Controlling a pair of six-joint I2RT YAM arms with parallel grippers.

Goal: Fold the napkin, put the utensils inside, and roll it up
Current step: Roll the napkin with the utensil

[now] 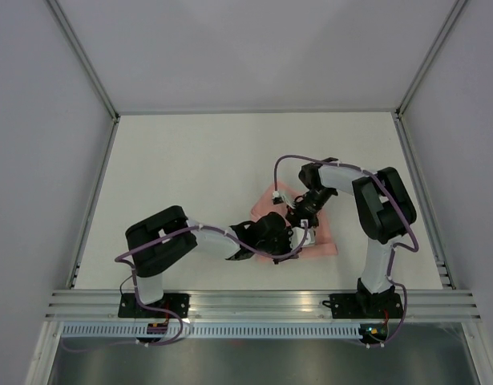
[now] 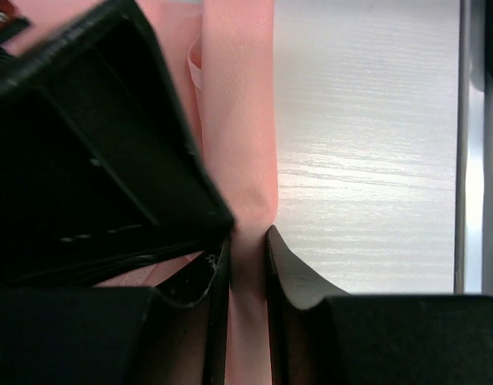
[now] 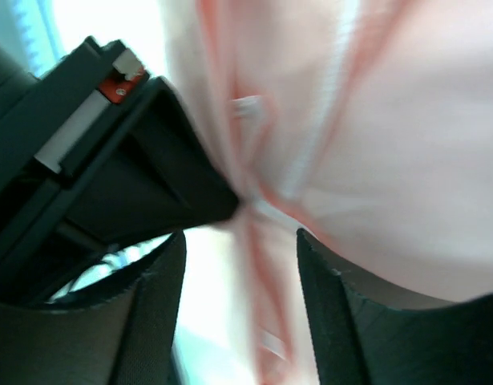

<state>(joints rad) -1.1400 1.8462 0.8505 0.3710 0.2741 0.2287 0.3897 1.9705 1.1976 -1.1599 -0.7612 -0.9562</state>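
The salmon-pink napkin (image 1: 325, 245) lies bunched on the white table (image 1: 190, 176), mostly covered by both grippers. My left gripper (image 1: 283, 239) is shut on a narrow folded or rolled strip of the napkin (image 2: 238, 120), pinched between its fingers (image 2: 248, 233). My right gripper (image 1: 305, 226) hovers close above the same cloth, right next to the left gripper. Its fingers stand apart (image 3: 240, 237) with a blurred fold of the napkin (image 3: 390, 160) between and beyond them. Blurred silvery utensils show in the right wrist view.
An aluminium rail (image 1: 262, 301) runs along the near table edge and shows in the left wrist view (image 2: 470, 160). Grey enclosure walls and frame posts (image 1: 92, 160) border the table at the left, right and back.
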